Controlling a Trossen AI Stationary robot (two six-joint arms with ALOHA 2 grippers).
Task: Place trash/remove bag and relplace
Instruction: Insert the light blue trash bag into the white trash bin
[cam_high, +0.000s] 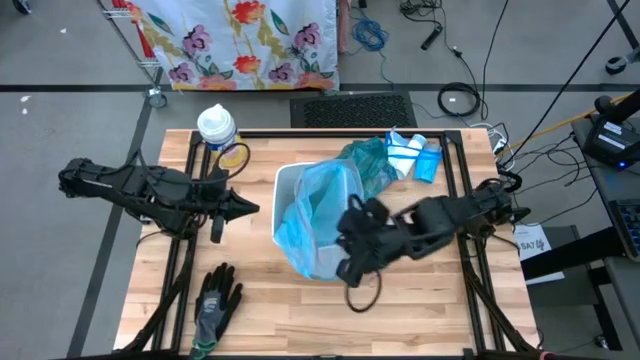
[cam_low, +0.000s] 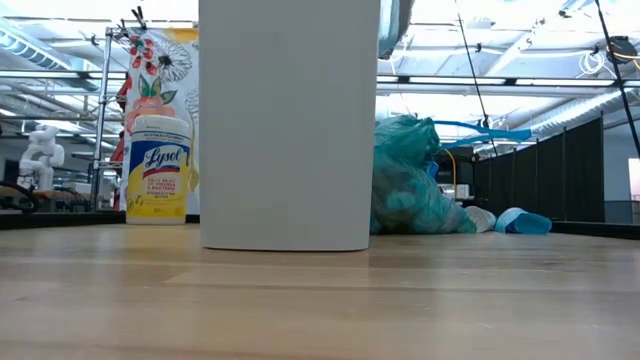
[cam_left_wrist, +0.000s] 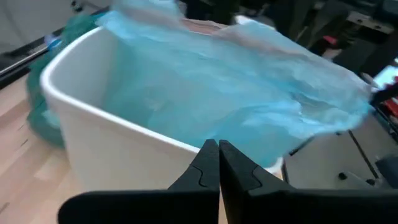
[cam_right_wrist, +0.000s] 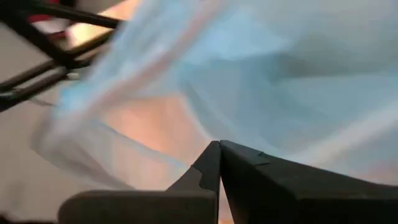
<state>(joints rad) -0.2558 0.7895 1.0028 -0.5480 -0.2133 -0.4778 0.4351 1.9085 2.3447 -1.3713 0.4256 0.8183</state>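
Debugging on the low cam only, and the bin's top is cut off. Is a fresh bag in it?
Observer: Yes. A light blue bag is draped loosely over the white bin.
Operator: Right hand?
Observer: The right hand is shut at the bin's right corner on your side, with bag film at its tips. I can't tell if it is gripping.
Operator: Left?
Observer: The left hand is shut, left of the bin and clear of it.
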